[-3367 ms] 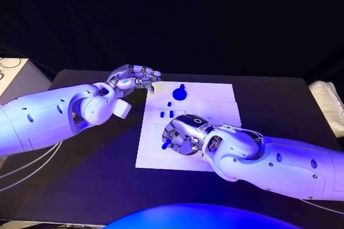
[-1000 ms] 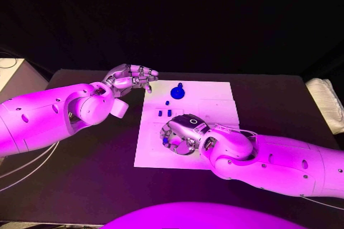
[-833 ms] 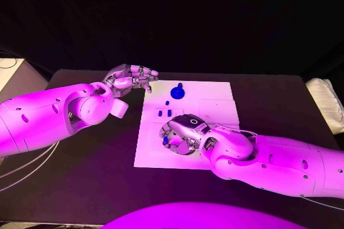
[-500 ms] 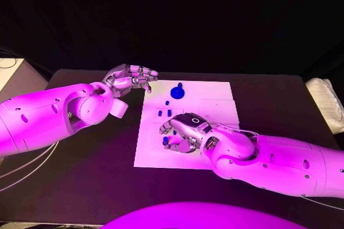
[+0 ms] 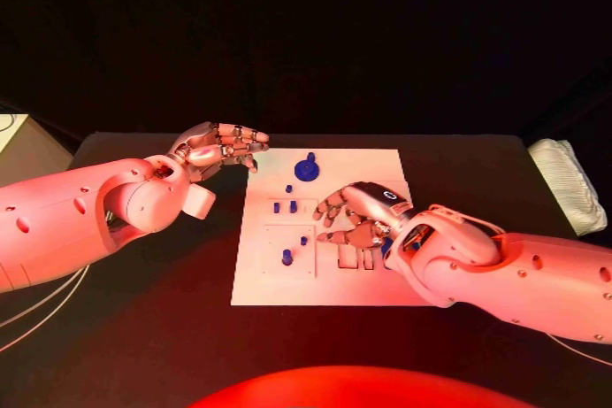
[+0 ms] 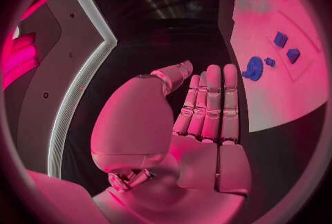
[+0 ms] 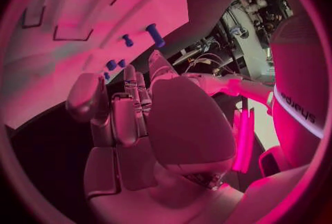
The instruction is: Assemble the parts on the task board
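Black table [image 5: 153,284], dark room; white task board [image 5: 383,173] at centre. Left hand [image 5: 217,147] at 11 o'clock, fingers nearly straight, empty; right hand [image 5: 360,215] over board, fingers spread, empty.

Dim room under red-pink light, black background; both wrist views bend strongly at their rims.

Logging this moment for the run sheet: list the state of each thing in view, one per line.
task board: flat on the black table.
round blue part: lies on the board's far end, untouched.
small blue parts: stand on the board, untouched.
left hand: off the board's far left corner, fingers nearly straight, holds nothing.
right hand: over the board, fingers spread; it holds nothing.
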`<act>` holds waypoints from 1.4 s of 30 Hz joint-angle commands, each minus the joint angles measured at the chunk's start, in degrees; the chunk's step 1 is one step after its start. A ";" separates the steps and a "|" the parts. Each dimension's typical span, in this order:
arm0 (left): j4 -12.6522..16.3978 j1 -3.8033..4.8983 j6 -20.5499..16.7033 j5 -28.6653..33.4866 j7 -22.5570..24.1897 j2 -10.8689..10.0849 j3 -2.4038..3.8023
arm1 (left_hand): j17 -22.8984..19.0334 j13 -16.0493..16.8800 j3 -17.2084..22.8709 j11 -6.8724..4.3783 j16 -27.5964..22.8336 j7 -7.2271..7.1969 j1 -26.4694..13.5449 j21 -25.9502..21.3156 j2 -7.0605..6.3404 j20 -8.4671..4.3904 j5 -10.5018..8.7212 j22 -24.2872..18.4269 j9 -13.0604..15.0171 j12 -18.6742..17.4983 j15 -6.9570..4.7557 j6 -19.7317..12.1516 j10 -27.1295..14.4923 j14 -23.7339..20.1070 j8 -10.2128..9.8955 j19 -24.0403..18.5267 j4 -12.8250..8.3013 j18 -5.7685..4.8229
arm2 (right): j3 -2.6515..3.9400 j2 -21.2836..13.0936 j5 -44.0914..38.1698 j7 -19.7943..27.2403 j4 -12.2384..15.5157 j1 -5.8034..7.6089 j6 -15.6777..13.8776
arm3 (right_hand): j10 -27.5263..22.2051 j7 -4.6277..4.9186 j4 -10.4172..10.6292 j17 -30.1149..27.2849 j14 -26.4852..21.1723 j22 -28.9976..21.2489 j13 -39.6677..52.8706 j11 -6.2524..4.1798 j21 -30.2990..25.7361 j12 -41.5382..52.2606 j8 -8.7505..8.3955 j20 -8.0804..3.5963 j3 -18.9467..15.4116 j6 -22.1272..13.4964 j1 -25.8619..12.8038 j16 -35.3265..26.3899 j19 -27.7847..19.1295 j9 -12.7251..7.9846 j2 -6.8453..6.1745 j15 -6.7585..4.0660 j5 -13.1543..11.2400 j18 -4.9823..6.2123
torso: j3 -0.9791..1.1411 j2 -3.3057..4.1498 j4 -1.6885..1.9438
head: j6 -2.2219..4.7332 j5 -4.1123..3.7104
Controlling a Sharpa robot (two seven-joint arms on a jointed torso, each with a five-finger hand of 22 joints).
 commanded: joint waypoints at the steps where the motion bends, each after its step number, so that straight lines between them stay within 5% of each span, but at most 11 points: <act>1: 0.39 -0.01 1.00 0.00 0.94 -0.26 0.04 | -0.09 -0.06 -0.34 -0.08 -0.18 0.02 0.03 -0.38 0.24 0.09 -0.05 -0.07 0.07 0.37 -0.03 -0.25 -0.32 -0.24 0.02 0.41 -0.12 0.79 | 0.04 -3.73 16.14 5.17 1.14 1.73 1.74 | 2.48 -0.13 0.03 0.86 1.94 4.52 0.55 -0.73 3.04 0.53 0.25 -0.34 1.04 0.56 0.43 0.50 1.06 -0.13 0.63 -0.52 0.53 -0.73 | -0.12 -0.05 -0.39 | 0.49 -0.79; 3: 0.45 -0.02 0.87 -0.03 1.15 -0.41 0.04 | -0.09 -0.06 -0.34 -0.08 -0.18 0.02 0.03 -0.38 0.24 0.09 -0.05 -0.07 0.07 0.37 -0.03 -0.25 -0.32 -0.24 0.02 0.41 -0.12 0.79 | 0.04 -5.97 18.31 5.40 1.64 2.65 2.73 | 4.57 -0.41 0.04 2.85 2.40 6.13 1.69 -1.23 6.81 1.59 0.13 -0.75 2.09 0.49 0.70 1.57 1.89 -0.34 1.12 -0.95 1.02 -1.33 | -0.14 -0.09 -0.56 | 0.61 -1.11; 6: 0.57 -0.02 0.77 -0.28 1.39 -0.56 0.04 | -0.09 -0.05 -0.42 -0.09 -0.18 0.01 0.00 -0.44 0.19 0.10 -0.05 -0.11 0.08 0.42 -0.03 -0.26 -0.30 -0.25 0.03 0.43 -0.11 0.79 | -0.04 -9.70 21.08 4.62 2.28 3.72 4.16 | 8.80 -1.57 -0.04 2.63 2.37 7.70 8.40 -2.58 9.98 8.66 1.43 -1.76 1.88 1.68 -1.20 1.70 2.48 -0.01 -0.46 -2.06 0.68 -1.81 | -0.19 -0.18 -0.68 | 0.70 -1.58; 8: 0.71 -0.03 0.79 -0.46 1.53 -0.63 0.04 | -0.09 -0.05 -0.42 -0.09 -0.18 0.01 0.00 -0.44 0.19 0.10 -0.05 -0.11 0.08 0.42 -0.03 -0.26 -0.30 -0.25 0.03 0.43 -0.11 0.79 | -0.15 -11.81 22.13 3.47 2.63 4.10 5.31 | 8.96 -2.15 -0.41 2.81 2.47 8.65 26.12 -3.09 11.65 24.25 2.85 -2.16 1.97 1.76 -2.26 1.93 2.70 0.56 -1.22 -2.45 0.71 -2.09 | -0.24 -0.23 -0.76 | 0.81 -1.76; 9: 0.78 -0.05 0.83 -0.53 1.61 -0.66 0.04 | -0.09 -0.05 -0.42 -0.09 -0.18 0.01 0.00 -0.44 0.19 0.10 -0.05 -0.11 0.08 0.42 -0.03 -0.26 -0.30 -0.25 0.03 0.43 -0.11 0.79 | -0.21 -12.90 22.54 2.49 2.83 4.24 6.09 | 12.73 -2.01 0.08 4.65 2.85 9.43 49.37 -2.84 13.21 44.23 4.15 -1.94 1.81 1.52 -5.17 2.89 2.94 1.24 -0.47 -2.82 0.92 -2.40 | -0.24 -0.27 -0.81 | 0.87 -1.91; 13: 0.96 -0.21 1.60 -0.74 2.37 -0.64 0.04 | 0.00 -0.09 -1.79 -0.02 -0.08 -0.03 -1.76 -1.46 -0.45 0.35 -0.04 -0.80 0.14 0.59 0.17 -0.49 -0.61 -0.24 0.02 0.46 1.12 0.73 | -0.57 -16.70 21.91 -2.34 3.64 4.41 8.24 | 16.66 -2.44 0.08 10.07 3.75 11.14 70.26 -2.86 17.31 60.81 6.23 -2.12 -1.48 0.47 -13.51 5.51 3.77 2.64 0.00 -2.36 2.34 -2.99 | -0.23 -0.46 -0.76 | 0.73 -2.52; 22: 1.03 -0.39 1.91 -0.87 2.96 -0.30 0.04 | 0.11 -0.07 -2.81 -0.05 0.06 -0.07 -2.52 -2.57 -0.73 0.50 -0.03 -1.63 0.22 0.85 0.20 -0.73 -0.87 -0.27 0.03 0.78 2.00 0.78 | -1.43 -20.28 14.23 -11.57 5.22 3.75 10.04 | 19.07 -2.79 0.24 14.61 4.51 12.71 76.39 -3.26 21.85 65.19 7.94 -2.24 -5.54 0.92 -16.91 7.48 4.70 3.74 -0.11 -2.51 2.23 -3.77 | -0.53 -0.87 -0.79 | 0.88 -2.88; 42: 1.22 -0.41 1.75 -0.89 2.78 -0.45 0.04 | 0.15 -0.06 -3.00 -0.06 0.11 -0.07 -2.48 -2.94 -0.64 0.52 -0.03 -1.91 0.25 0.96 0.19 -0.80 -0.97 -0.28 0.04 0.98 2.20 0.80 | -1.77 -15.96 7.73 -18.90 4.33 -0.44 9.73 | 20.37 -3.12 0.33 17.74 5.04 13.97 79.01 -3.51 25.97 66.96 9.25 -2.39 -9.30 1.24 -19.80 8.71 5.50 4.48 0.26 -2.68 3.43 -4.50 | -0.38 -0.70 -0.80 | 0.55 -2.96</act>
